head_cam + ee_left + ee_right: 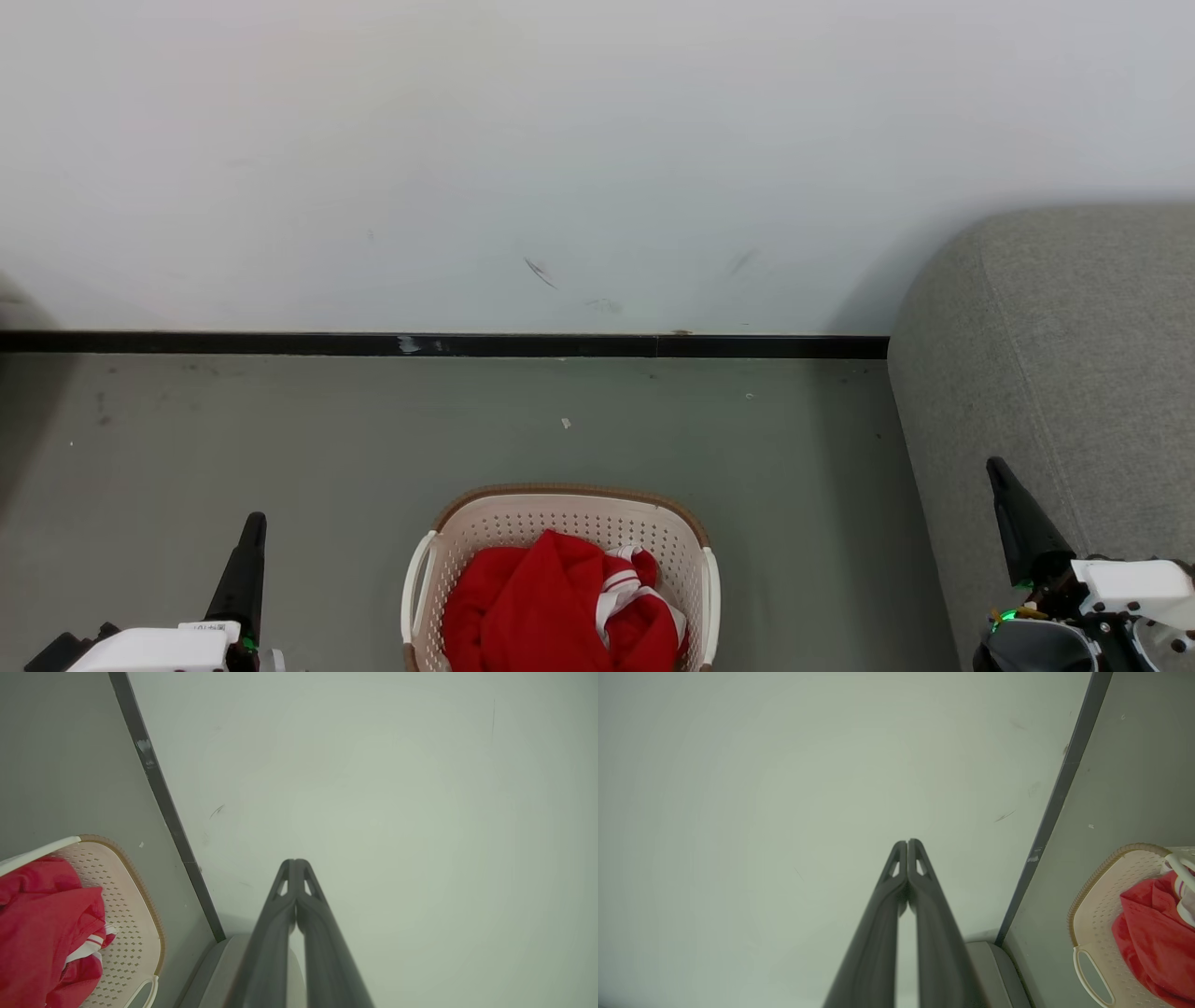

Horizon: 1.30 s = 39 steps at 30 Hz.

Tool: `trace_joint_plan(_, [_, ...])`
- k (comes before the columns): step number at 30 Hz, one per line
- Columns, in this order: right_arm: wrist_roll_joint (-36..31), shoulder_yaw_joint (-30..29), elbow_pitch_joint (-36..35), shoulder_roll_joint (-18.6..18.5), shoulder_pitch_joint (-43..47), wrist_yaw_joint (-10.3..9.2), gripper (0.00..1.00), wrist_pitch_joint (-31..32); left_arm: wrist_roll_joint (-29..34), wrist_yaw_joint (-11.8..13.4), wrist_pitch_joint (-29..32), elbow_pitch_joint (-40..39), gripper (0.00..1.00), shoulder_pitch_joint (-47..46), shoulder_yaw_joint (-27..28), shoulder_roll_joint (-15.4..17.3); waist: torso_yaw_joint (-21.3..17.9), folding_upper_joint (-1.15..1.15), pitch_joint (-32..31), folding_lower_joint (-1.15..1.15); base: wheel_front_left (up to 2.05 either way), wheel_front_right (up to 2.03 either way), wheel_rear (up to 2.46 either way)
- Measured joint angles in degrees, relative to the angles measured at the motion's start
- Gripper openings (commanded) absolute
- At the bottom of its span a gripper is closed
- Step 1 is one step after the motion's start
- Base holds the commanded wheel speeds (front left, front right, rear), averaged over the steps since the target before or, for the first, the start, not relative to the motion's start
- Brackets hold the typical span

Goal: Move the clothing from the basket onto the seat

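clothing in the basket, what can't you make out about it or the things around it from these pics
Head view, clothing: bunched in one red heap, so its folds hide how many garments there are and any lettering.
Head view, basket: the near side is cut off by the bottom edge, and the heap covers its floor.
Head view, seat: cut off by the right edge, so how far it extends cannot be told.

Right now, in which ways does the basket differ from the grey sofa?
The basket is cream perforated plastic with a brown rim; the sofa is grey fabric with rounded edges. The sofa is far bigger than the basket. The red clothing lies in the basket, not on the sofa. The basket sits straight ahead; the sofa stands at the robot's right. Both stand on the grey floor near the white wall.
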Motion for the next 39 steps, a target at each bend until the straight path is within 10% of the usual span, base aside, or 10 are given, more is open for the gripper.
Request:
trace_joint_plan(5, [0.0,0.0,0.0,0.0,0.0,0.00,0.00,0.0,0.0,0.0,0.0,0.0,0.00,0.0,0.0,0.0,0.0,0.00,0.0,0.00,0.00,0.00,0.00])
trace_joint_plan(6, [0.0,0.0,0.0,0.0,0.0,0.00,1.00,0.0,0.0,0.0,0.0,0.0,1.00,0.0,0.0,0.0,0.0,0.00,0.0,0.00,0.00,0.00,0.00])
trace_joint_plan(28, [2.3,0.1,0.1,1.4,2.1,-0.08,1.00,-1.2,-0.5,0.1,-1.7,0.9,1.00,2.0,-0.2,-1.4,0.0,0.00,0.0,0.03,0.00,0.00,0.00])
trace_joint_plan(39, [-1.4,0.9,-3.3,0.5,1.2,-0.08,1.00,-2.7,3.2,0.1,-3.9,-1.6,1.00,1.4,-1.1,0.3,0.1,0.00,-0.3,0.50,0.00,0.00,0.00])
